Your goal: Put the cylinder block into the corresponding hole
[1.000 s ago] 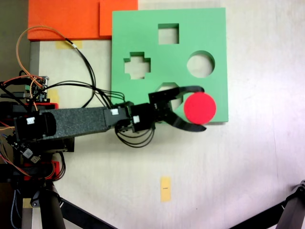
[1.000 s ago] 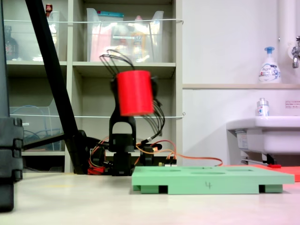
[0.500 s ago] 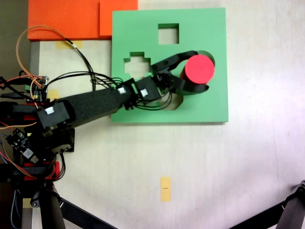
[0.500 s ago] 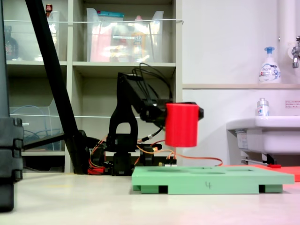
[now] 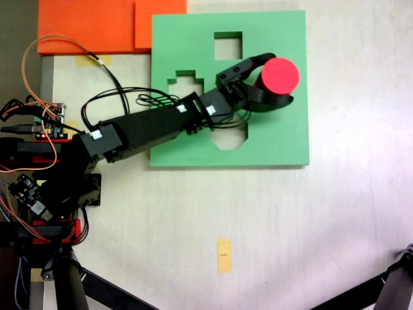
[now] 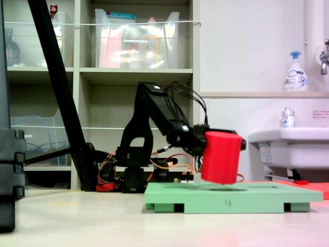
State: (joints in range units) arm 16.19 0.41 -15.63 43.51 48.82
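Gripper (image 5: 279, 79) jaws pinch the short bright red foam cylinder block (image 5: 280, 75) over the round cutout of the square green foam board (image 5: 271, 139), seen from above. From the side, the cylinder block (image 6: 221, 157) hangs slightly tilted, its lower edge at the board's (image 6: 231, 198) top surface on the pale desk (image 6: 77, 221).

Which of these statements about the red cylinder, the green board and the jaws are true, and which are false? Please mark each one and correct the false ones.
1. The jaws of the gripper are closed on the red cylinder block. True.
2. The cylinder block lies flat on the bare table, away from the green foam board. False: it is held over the board, tilted, its lower edge at the board's top surface in a fixed view.
3. The square cutout is empty. True.
4. The octagonal cutout holds a red block. False: it is empty.
5. An orange foam sheet lies beside the board's top left corner in a fixed view. True.
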